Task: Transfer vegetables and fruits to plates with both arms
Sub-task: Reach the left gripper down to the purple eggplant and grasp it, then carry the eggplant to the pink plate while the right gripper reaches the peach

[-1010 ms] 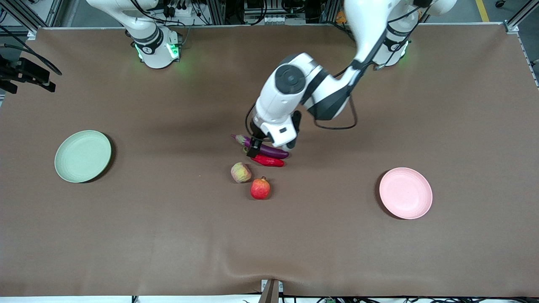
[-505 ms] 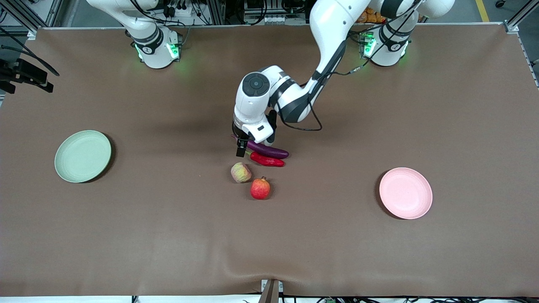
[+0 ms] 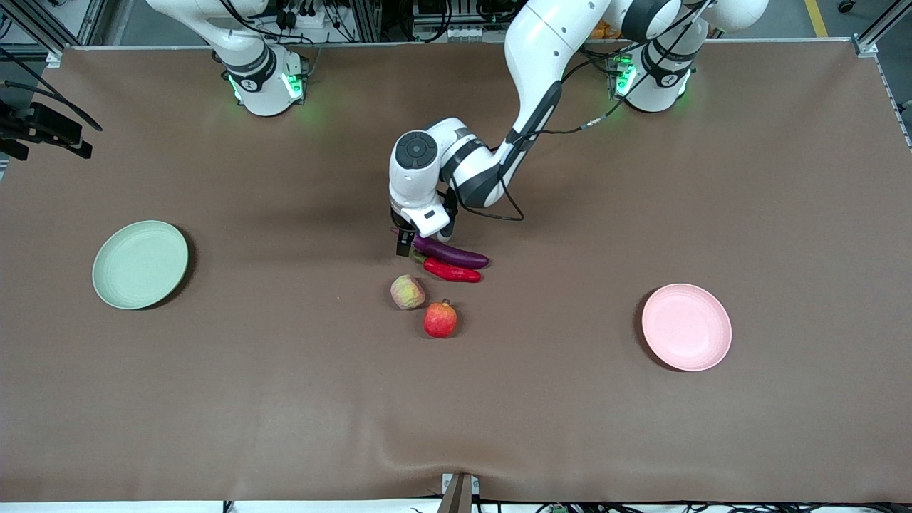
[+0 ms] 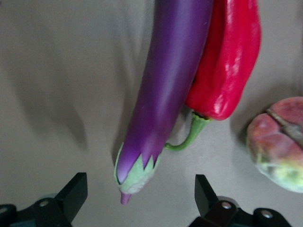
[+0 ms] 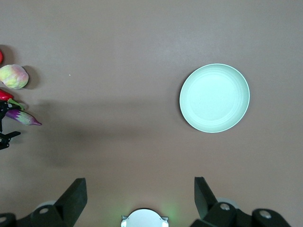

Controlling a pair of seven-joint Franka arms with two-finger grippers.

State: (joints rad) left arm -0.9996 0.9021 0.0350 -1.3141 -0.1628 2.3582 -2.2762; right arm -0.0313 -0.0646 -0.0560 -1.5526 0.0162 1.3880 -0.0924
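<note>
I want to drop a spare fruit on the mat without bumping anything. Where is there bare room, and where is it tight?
Bare mat lies between the green plate and the produce, and between the produce and the pink plate. It is crowded mid-table: eggplant touching chili pepper, yellow-green fruit and red fruit close by, the open left gripper at the eggplant's stem.

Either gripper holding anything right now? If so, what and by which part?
Nothing held. The left gripper is open, straddling the eggplant at its stem end. The right gripper is open, waiting up over bare table by the green plate.
</note>
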